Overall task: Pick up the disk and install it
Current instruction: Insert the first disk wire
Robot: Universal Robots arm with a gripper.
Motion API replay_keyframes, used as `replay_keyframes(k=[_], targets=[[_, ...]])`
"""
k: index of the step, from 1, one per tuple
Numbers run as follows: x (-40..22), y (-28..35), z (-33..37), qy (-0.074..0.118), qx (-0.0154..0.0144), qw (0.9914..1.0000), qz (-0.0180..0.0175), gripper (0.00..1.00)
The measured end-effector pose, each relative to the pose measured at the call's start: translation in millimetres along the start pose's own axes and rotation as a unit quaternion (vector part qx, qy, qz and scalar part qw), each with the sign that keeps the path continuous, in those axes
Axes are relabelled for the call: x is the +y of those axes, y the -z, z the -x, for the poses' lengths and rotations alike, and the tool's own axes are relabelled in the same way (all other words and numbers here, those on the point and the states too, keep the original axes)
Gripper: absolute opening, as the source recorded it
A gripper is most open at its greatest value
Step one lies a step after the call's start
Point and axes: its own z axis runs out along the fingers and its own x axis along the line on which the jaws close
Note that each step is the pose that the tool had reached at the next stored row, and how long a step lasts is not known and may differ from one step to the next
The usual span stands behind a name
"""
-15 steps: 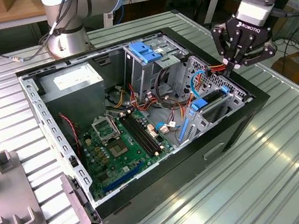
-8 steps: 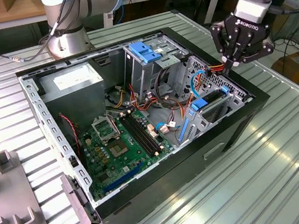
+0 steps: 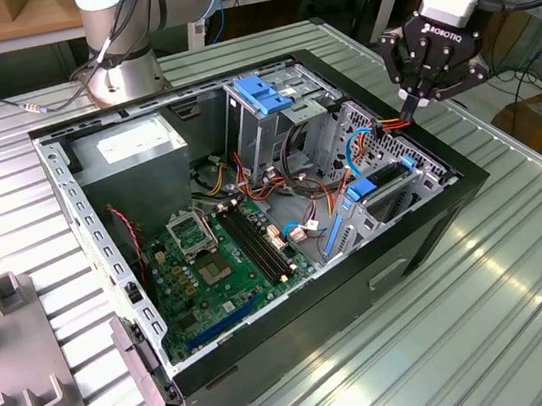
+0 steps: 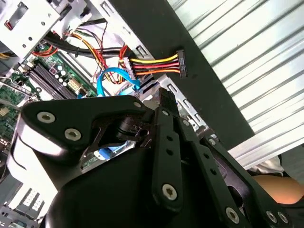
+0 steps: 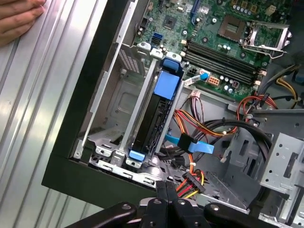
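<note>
Near the disk (image 5: 152, 114), a cable plug (image 5: 192, 182) flanks the gripper (image 5: 165, 186).

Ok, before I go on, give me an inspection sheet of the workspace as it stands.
Surface: ribbed metal table, carrying the open computer case.
Job's things: disk in its blue bracket, standing on edge in the bay at the case corner.
Clutter: grey fixture at the exterior view's left.
Tool: tool shut, tips by the case's edge beside the power connector; contact cannot be told.
Cables: red, yellow and black wires lead to the power connector; blue data cable beside the disk.
Surroundings: a hand at the table by the case; robot arm base behind the case.
</note>
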Motion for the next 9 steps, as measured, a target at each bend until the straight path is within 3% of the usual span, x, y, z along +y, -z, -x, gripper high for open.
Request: replay_keyframes(k=[2,5,9], targets=[[0.0,-0.1,0.0,0.017,-0.0001,0.99986,-0.0001,0.10],[-0.1,-0.6,0.0,0.050,-0.0003,0.99873,-0.0002,0.10],[-0.2,-1.3,0.0,0.090,-0.0005,0.99596,-0.0004,0.10]])
